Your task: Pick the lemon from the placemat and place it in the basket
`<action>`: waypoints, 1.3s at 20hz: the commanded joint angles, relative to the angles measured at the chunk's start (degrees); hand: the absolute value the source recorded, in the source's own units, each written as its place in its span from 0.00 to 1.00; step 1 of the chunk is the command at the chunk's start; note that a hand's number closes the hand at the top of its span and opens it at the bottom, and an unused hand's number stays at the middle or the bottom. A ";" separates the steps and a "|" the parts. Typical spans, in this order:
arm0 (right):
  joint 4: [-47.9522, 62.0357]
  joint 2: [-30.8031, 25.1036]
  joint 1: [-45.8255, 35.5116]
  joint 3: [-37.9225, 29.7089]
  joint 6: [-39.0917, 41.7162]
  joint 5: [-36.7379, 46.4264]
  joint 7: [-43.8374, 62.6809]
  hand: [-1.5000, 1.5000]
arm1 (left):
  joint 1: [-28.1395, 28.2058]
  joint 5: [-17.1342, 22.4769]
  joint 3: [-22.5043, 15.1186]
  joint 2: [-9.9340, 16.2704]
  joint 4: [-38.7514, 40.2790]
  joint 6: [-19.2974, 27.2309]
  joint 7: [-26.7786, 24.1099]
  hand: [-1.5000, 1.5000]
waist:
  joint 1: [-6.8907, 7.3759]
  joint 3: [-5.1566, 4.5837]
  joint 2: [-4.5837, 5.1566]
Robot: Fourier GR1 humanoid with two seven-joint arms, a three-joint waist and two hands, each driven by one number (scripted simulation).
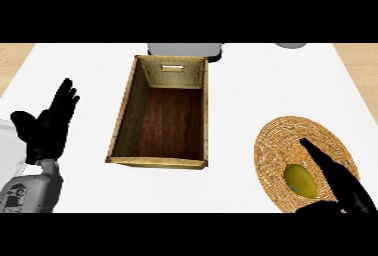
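Lemon [301,181] is the thing to watch: yellow-green and oval, it lies on the round woven placemat [295,137], in the lower part of the mat toward the view's bottom edge. The placemat sits on the white counter [244,100] at the right side of the head view, well apart from the basket [122,120]. The right hand [336,177] comes in from the lower right corner and lies across the mat just beside the lemon, on the lemon's right side. Its fingers are stretched out straight, pointing up and to the left over the woven surface, and they are not curled round the fruit; whether the hand's edge touches the lemon cannot be told from this angle. The basket is a long rectangular woven box with a dark wooden floor, standing open-topped near the middle of the counter, its far end wall pierced by a small handle slot. Nothing lies inside it. The left hand [48,125] shows at the view's left edge, resting with its fingers straight and pointing up, thumb out to the side, holding nothing, its grey forearm [29,192] running down to the lower left. Beyond the basket's far end a grey object [184,50] is partly cut off by the top of the view, and another grey shape [291,45] shows at the upper right.
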 commanded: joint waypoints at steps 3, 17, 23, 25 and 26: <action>3.94 -0.59 -2.84 -1.75 0.76 0.39 -0.92 0.00 | 0.96 -0.59 1.28 -0.02 -1.26 -1.36 -0.36 0.50 | 0.06 0.00 0.00; 15.86 -0.60 -5.06 3.37 0.13 4.03 -10.46 1.00 | 0.99 -0.67 1.09 -1.62 0.77 -1.50 -1.37 0.50 | 0.26 0.02 0.12; 7.90 6.85 -1.46 11.61 -1.63 9.02 -5.17 1.00 | 0.11 -0.79 1.28 0.06 -2.94 -1.97 1.42 0.50 | 0.28 -0.04 -0.15; 4.90 13.63 -0.89 21.64 -1.18 13.25 -3.62 1.00 | -0.19 -0.05 1.62 0.18 -0.19 -2.94 0.94 0.50 | 1.28 -0.23 -0.13; 4.97 13.76 -1.77 25.07 -0.85 13.65 -3.15 1.00 | -1.18 -0.82 0.42 -1.02 -0.67 -1.99 1.40 0.50 | 2.30 -0.12 0.00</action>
